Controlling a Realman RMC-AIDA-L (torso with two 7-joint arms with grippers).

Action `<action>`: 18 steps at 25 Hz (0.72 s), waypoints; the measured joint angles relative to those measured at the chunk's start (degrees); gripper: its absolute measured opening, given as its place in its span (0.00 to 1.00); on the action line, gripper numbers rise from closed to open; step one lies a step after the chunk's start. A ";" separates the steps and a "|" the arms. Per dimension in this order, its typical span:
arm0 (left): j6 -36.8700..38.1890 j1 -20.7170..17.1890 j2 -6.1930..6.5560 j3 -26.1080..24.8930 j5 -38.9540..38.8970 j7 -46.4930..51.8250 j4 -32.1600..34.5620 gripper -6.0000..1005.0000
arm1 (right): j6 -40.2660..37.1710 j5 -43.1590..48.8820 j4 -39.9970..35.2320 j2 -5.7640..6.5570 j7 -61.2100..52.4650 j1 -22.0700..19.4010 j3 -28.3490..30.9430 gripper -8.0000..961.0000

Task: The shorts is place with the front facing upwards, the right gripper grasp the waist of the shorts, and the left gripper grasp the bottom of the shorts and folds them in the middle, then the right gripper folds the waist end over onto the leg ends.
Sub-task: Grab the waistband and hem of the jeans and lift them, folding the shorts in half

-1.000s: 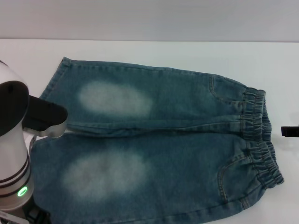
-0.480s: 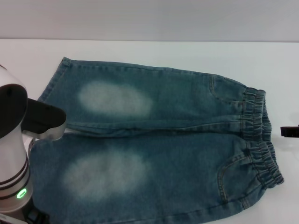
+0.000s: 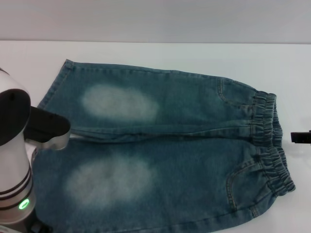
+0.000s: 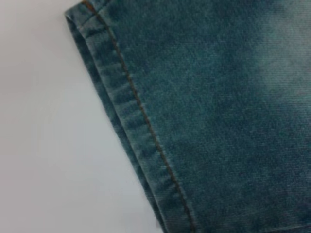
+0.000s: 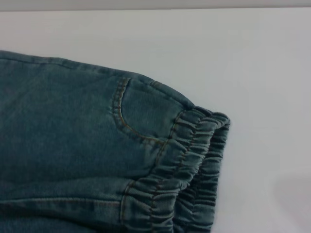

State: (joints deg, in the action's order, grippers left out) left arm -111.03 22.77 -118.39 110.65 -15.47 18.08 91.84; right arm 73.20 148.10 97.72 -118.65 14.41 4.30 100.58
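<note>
The shorts (image 3: 170, 150) lie flat, front up, on the white table (image 3: 160, 56). Their ruffled waist (image 3: 269, 141) is to the right and the leg ends (image 3: 54, 90) to the left. My left arm (image 3: 14, 160), white-silver with a green ring light, stands over the near leg's bottom, and the left gripper (image 3: 38, 227) is mostly cut off at the lower edge. The left wrist view shows the far leg's stitched hem close up. Only a small black tip of the right gripper (image 3: 301, 137) shows, just right of the waist. The right wrist view looks at the waist (image 5: 189, 170) and a pocket (image 5: 131, 116).
Bare white table surrounds the shorts, with a wide strip behind them and a narrower one to the right of the waistband (image 5: 262, 97). A grey wall (image 3: 155, 19) rises beyond the table's far edge.
My left arm has sunk a little lower over the near leg's hem. The right gripper and the shorts have not visibly moved.
</note>
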 joint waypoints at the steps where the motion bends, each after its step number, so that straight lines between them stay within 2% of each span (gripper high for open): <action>1: 0.19 0.05 -0.01 0.00 -0.33 0.00 0.00 0.76 | 0.08 0.00 0.01 0.00 0.00 0.03 0.01 0.60; 18: 0.73 0.33 0.04 0.22 -0.70 -0.07 -0.60 0.76 | 0.20 0.09 0.02 0.00 0.00 0.02 0.05 0.60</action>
State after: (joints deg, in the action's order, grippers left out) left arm -110.29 23.10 -118.34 110.88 -16.17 18.02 91.25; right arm 73.40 148.18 97.74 -118.65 14.41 4.32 100.63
